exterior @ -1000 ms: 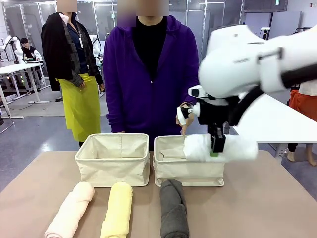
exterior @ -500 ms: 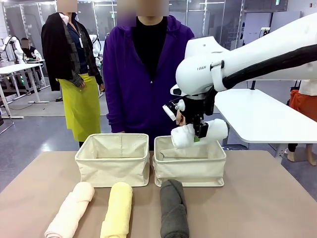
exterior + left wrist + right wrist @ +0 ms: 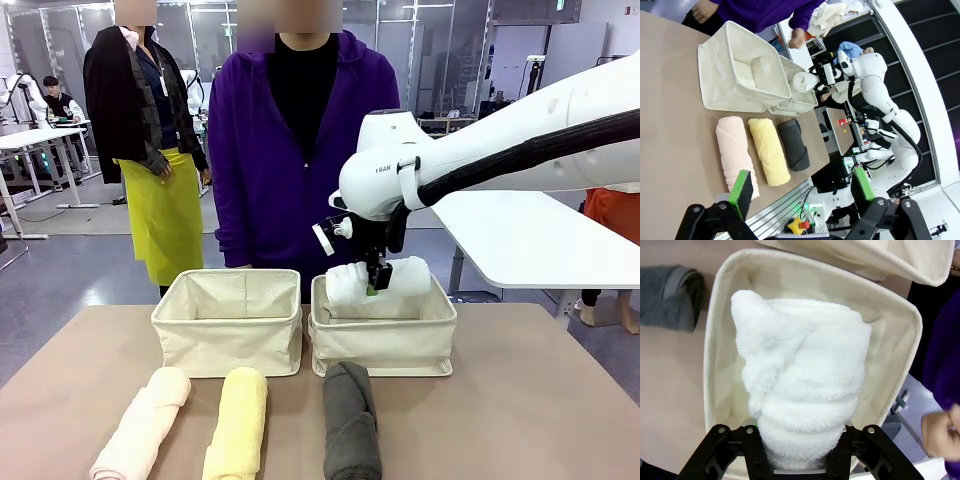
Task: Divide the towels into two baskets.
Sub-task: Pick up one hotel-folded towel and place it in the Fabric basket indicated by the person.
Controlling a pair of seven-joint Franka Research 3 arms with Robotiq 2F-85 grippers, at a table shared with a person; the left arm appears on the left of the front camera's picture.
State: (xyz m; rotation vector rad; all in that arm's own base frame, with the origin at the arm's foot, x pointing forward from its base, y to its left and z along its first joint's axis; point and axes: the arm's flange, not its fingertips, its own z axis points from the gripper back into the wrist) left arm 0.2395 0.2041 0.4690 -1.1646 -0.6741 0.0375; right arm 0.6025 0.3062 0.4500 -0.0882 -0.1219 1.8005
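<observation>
My right gripper (image 3: 377, 284) is shut on the white towel (image 3: 378, 277), holding it level just above the opening of the right basket (image 3: 383, 345). In the right wrist view the white towel (image 3: 805, 375) hangs between the fingers over that basket's inside. The left basket (image 3: 227, 325) stands beside it with nothing showing inside. Pink (image 3: 145, 425), yellow (image 3: 238, 420) and dark grey (image 3: 352, 432) towels lie in a row on the near side of the table. My left gripper (image 3: 802, 190) hovers open, well back from the pink towel (image 3: 736, 152).
A person in a purple top (image 3: 300, 150) stands close behind the baskets, one hand (image 3: 940, 425) near the right basket's far side. Another person in a yellow apron (image 3: 165, 215) stands farther back. Bare brown table (image 3: 520, 410) lies to the right of the grey towel.
My right arm has swung left and come down with the white towel, from over the right basket's right edge to above its middle. The three towels on the table have not moved.
</observation>
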